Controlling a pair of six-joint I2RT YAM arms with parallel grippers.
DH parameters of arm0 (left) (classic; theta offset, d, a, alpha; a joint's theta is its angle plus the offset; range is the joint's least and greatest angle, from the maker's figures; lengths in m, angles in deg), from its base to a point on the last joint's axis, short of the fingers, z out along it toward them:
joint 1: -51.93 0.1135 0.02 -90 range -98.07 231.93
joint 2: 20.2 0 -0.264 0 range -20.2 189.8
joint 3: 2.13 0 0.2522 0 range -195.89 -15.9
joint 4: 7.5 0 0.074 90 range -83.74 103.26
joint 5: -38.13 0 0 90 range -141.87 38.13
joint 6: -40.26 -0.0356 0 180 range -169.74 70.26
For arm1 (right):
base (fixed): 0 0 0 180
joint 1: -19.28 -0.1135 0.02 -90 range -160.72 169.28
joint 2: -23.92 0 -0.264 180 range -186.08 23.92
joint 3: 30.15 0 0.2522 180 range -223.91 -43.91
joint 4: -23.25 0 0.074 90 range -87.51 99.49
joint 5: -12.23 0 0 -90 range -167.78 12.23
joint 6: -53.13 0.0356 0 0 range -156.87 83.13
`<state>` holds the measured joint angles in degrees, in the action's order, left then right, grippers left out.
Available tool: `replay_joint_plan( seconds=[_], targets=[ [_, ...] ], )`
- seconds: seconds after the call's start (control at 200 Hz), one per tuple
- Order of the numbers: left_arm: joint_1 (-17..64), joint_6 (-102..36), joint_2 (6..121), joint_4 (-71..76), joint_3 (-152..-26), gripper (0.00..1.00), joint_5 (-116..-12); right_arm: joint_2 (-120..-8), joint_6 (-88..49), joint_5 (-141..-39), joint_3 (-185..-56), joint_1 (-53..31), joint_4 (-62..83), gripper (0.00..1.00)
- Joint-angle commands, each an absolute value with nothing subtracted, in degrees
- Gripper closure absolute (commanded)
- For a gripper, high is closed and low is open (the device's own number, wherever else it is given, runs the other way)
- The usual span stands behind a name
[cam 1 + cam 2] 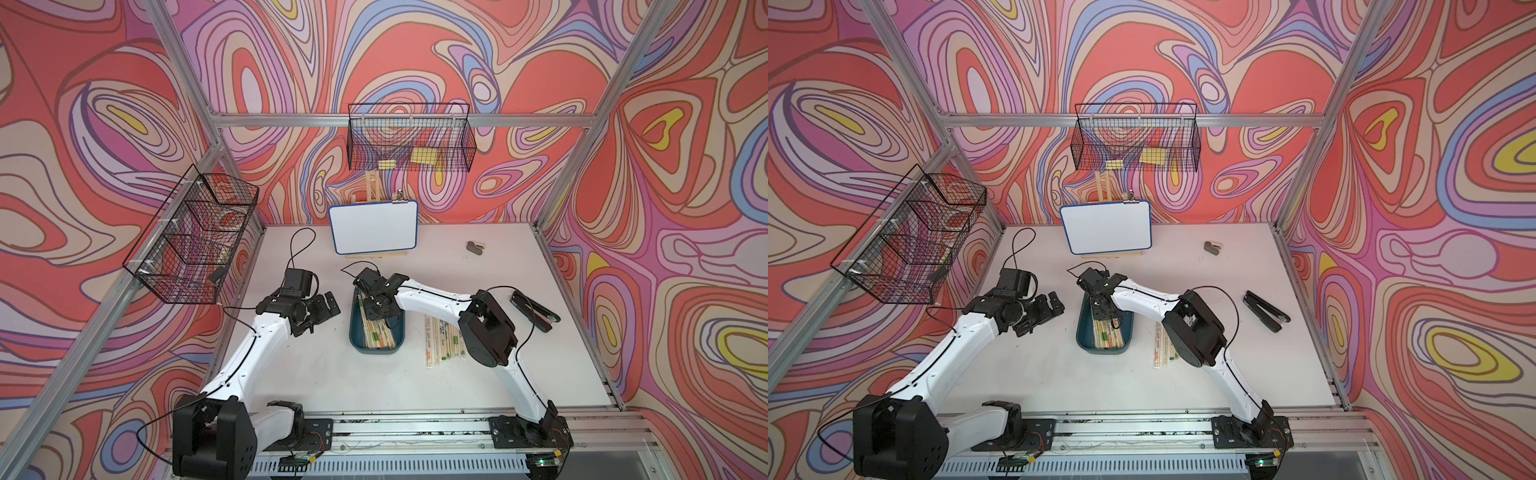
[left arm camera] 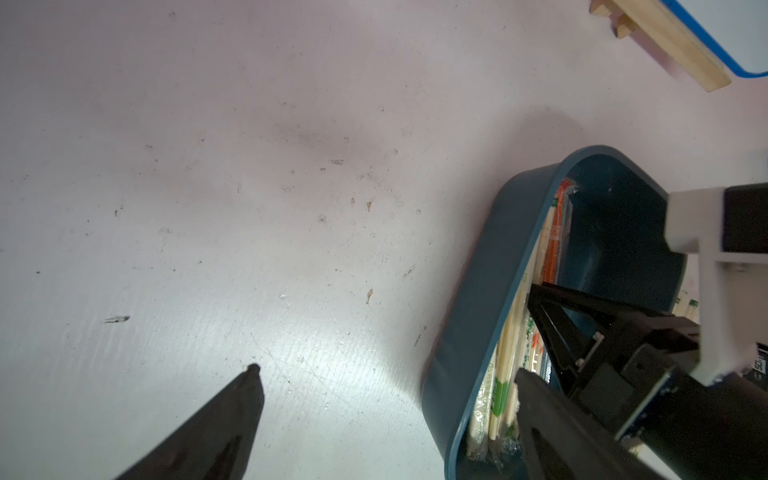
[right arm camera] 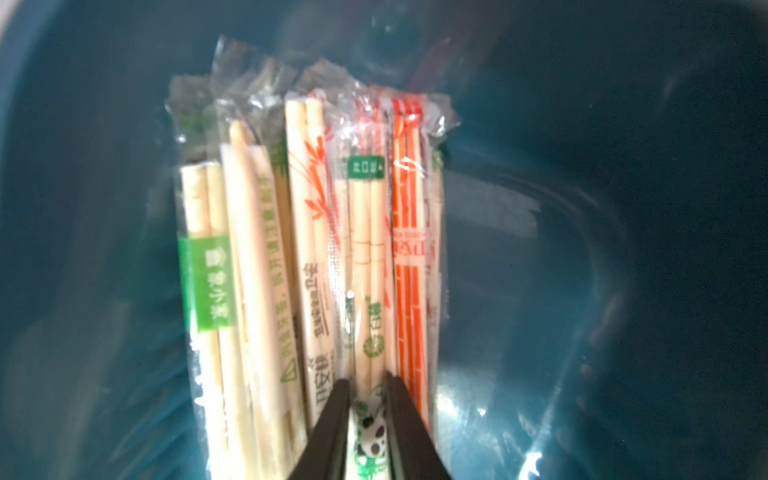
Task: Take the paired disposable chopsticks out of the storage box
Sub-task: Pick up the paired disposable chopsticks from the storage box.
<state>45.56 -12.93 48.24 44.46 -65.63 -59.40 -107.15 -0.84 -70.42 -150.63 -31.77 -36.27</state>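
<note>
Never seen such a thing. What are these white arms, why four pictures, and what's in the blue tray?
The left arm and right arm are robots, each ending in a two-fingered gripper. Two pictures look down from overhead; two come from cameras on the wrists. On the table: a teal storage box of wrapped chopsticks, a pile beside it, a whiteboard, a black stapler. The right gripper is in the box, closed on a panda-print pair. The left gripper hangs open and empty beside the box.

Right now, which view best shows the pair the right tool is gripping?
Right wrist: the right tool clamps the panda-print chopstick pair up close. In both top views the tool covers it; the left wrist view cannot single it out.
</note>
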Motion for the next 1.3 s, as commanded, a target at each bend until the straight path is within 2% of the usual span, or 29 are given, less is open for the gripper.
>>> replay_joint_plan(
  seconds=[0.0,0.32,0.756,1.072,1.292],
  targets=[
    [45.9,-13.9,47.3,46.3,-65.8,0.00,-59.8,-108.2,-1.3,-68.9,-151.2,-31.8,-37.5,0.78],
    [45.9,-13.5,47.6,45.8,-65.7,0.00,-60.3,-108.2,-1.4,-68.9,-150.3,-31.9,-37.1,0.76],
    [46.0,-13.5,48.0,45.5,-65.6,0.00,-60.1,-107.4,-1.6,-69.6,-150.2,-31.8,-36.4,0.93],
    [45.9,-13.5,48.4,45.4,-65.7,0.00,-60.1,-105.3,-1.8,-69.6,-150.3,-31.5,-36.3,1.00],
    [46.0,-13.5,48.3,45.4,-65.8,0.00,-60.2,-102.6,-1.7,-69.7,-149.8,-31.2,-36.0,1.00]
  ],
)
